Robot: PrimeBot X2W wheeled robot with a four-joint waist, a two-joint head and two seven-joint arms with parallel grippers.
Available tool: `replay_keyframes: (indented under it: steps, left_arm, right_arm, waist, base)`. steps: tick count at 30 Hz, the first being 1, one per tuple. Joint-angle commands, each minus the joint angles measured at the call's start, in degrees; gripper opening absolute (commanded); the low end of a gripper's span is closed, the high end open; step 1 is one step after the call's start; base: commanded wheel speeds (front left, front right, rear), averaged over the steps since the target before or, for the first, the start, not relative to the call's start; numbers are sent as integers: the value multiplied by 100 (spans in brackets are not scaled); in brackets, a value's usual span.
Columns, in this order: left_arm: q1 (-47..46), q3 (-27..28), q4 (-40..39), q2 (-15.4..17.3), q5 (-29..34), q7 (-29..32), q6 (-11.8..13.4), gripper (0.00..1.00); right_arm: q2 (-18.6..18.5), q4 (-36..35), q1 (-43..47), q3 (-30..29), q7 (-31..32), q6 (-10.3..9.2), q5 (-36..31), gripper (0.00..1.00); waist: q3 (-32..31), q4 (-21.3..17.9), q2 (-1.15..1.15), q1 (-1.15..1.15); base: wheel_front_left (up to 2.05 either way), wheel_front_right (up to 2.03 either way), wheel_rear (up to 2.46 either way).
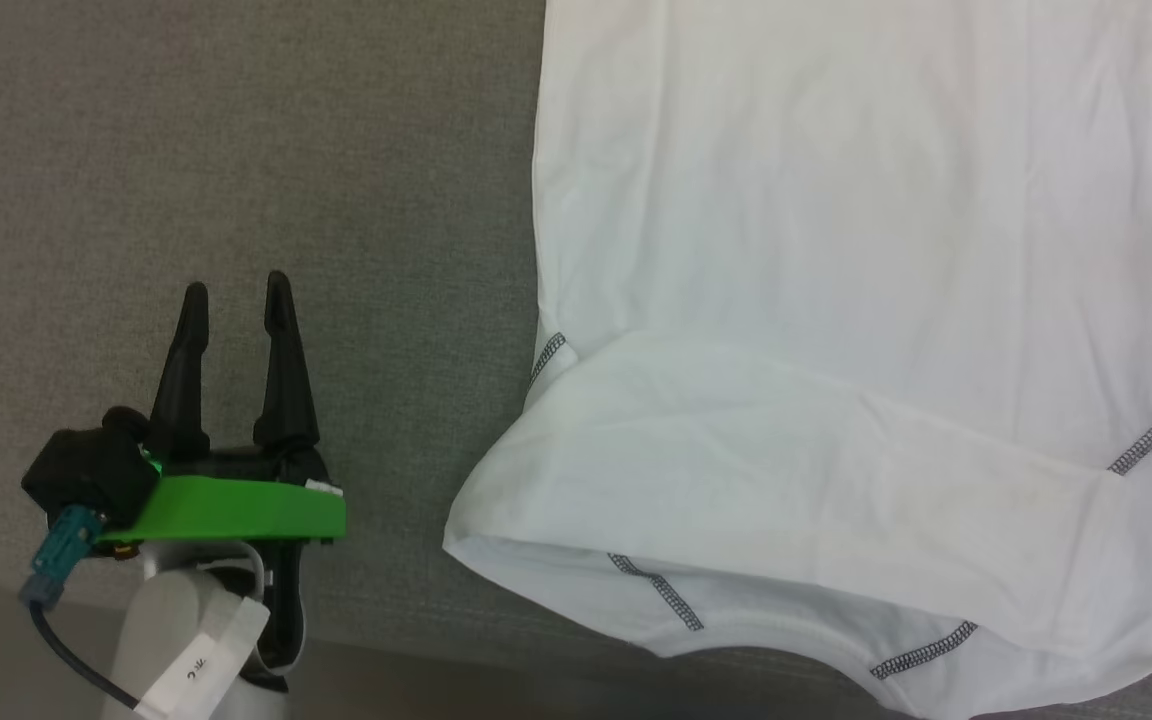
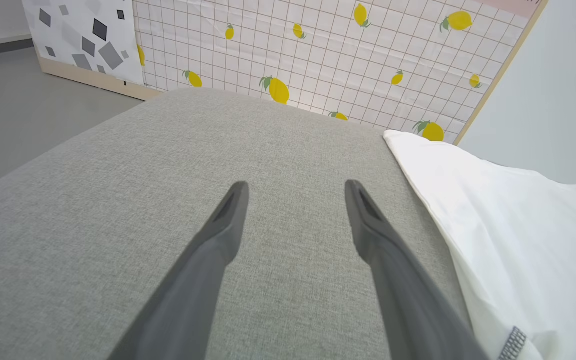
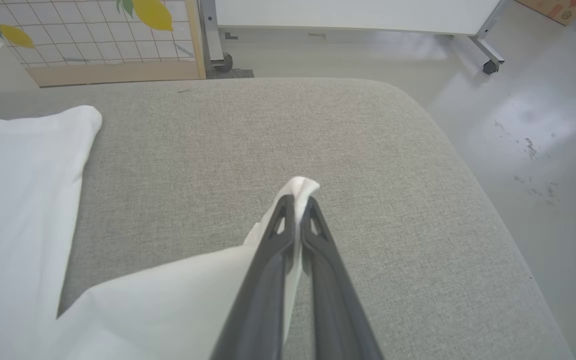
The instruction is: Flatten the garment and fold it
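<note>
Over on the right side of the grey fabric-covered tabletop (image 1: 236, 150) in the head view is the garment (image 1: 836, 200), a plain white tee lying mostly flat. It runs off the top, right and bottom edges of that shot. The end nearest the robot has a layer lapped over the body, and bits of dark zigzag stitching (image 1: 658, 590) show along the seams down there.

Left gripper (image 1: 237, 285) sits off to the left of the shirt over bare grey fabric, well clear of it. Its fingers are spread wide with nothing between them. You can see that nicely from the left wrist camera, where the left gripper (image 2: 296, 185) points across the tabletop and the shirt's edge (image 2: 518, 240) is off to its right side. A lemon-print grid panel (image 2: 318, 50) stands behind the far end.

Right gripper (image 3: 298, 200) is the busy one. From its own wrist camera the fingers are pinched tight on a bit of the white cloth, with a little tuft (image 3: 302, 184) poking out past the tips. The held fabric trails back toward the lower left, and the rest of the tee (image 3: 18, 200) is spread out at the left. Pale floor (image 3: 543, 125) shows beyond the rounded corner.
</note>
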Motion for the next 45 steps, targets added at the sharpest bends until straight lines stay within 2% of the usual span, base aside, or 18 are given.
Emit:
replay_keyframes:
  steps: [1,7,14,19,24,26,27,28,34,40,45]
  left_arm:
    - [145,2,60,-20,57,-26,-36,100]
    - [442,25,202,-20,22,-26,-38,100]
    - [649,-55,271,-20,-55,-26,-39,100]
    - [698,-133,301,-20,-103,-26,-39,100]
    - [707,-162,307,-20,-150,-26,-39,100]
    - [708,-159,308,-20,-170,-26,-40,100]
    - [691,-175,313,-20,-184,-26,-40,100]
    - [672,-190,319,-20,-191,-26,-40,100]
    - [561,-238,328,-20,-237,-26,-40,100]
    - [503,-252,355,-20,-277,-26,-40,100]
    - [462,-262,369,-20,-301,-26,-40,100]
  right_arm:
    - [-13,-168,205,77,-22,-10,88,0]
    - [141,-1293,1009,485,263,-10,210,0]
    - [437,-2961,1912,1205,815,-10,302,0]
    - [583,-3872,2323,2036,1166,-10,329,0]
    - [743,-4259,2480,3126,1307,-10,304,0]
    - [818,-4137,2471,3658,1254,-10,288,0]
    - [883,-3875,2423,4188,1153,-10,217,0]
    - [949,-3687,2387,4458,1077,-10,192,0]
    - [1314,-2436,2197,5633,659,-10,104,0]
    - [1517,-1070,1977,6273,277,-10,102,0]
    - [1596,-92,1814,6549,131,-10,179,0]
  waist:
    - [-733,-284,0,0]
    - [-1284,-407,0,0]
    - [-1637,-381,0,0]
    - [-1691,-313,0,0]
    - [-1655,-254,0,0]
    - [-1633,-242,0,0]
    - [-1595,-209,0,0]
    - [-1574,-183,0,0]
    - [-1441,-18,0,0]
    - [-1309,124,0,0]
    - [-1235,190,0,0]
  base:
    - [0,0,0]
    - [0,0,0]
    - [0,0,0]
    - [0,0,0]
    - [0,0,0]
    - [0,0,0]
    - [0,0,0]
    - [0,0,0]
    - [0,0,0]
    - [0,0,0]
    - [0,0,0]
